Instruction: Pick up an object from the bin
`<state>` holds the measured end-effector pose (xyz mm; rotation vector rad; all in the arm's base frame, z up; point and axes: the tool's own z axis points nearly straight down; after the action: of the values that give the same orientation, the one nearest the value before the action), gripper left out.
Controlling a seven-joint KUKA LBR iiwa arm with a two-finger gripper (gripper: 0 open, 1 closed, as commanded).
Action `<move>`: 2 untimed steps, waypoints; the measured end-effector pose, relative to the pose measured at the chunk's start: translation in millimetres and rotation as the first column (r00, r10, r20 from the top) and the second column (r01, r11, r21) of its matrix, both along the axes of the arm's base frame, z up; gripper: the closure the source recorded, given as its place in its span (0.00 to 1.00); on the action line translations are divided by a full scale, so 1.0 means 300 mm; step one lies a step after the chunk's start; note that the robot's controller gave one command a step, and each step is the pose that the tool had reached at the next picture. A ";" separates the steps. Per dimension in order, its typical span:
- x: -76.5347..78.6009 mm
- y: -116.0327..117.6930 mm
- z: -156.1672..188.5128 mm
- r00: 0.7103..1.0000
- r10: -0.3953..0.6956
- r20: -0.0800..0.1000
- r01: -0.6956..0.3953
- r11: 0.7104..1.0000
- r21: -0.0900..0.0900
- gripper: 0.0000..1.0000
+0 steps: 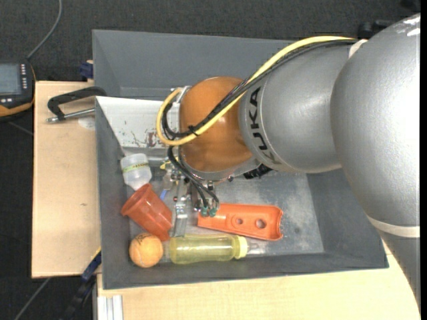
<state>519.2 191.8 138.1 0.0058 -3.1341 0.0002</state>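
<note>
Reaching into the bin, the gripper is low at its left part; fingers apart, nothing between them; orange tool touching at right; yellow bottle below; red cup just left; clear cup above; ball in the corner.

A small clear plastic container is seen lying by the left wall of the bin. Just in front of it, a red-orange cup is tipped on its side. An orange ball is lodged in the front left corner, just beside a yellowish clear bottle laid along the front wall. A flat orange piece with holes is set just behind that bottle. Outside the bin, a black device with a screen is placed at the left edge, and a black cable is run over the dark floor.
</note>
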 end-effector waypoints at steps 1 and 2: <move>0.007 -0.003 0.016 1.000 -0.003 0.008 0.003 1.000 0.002 0.00; -0.032 0.110 -0.203 0.999 -0.040 0.004 0.040 0.999 -0.004 0.00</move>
<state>509.6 224.7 77.3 -0.0563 -3.1372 0.0057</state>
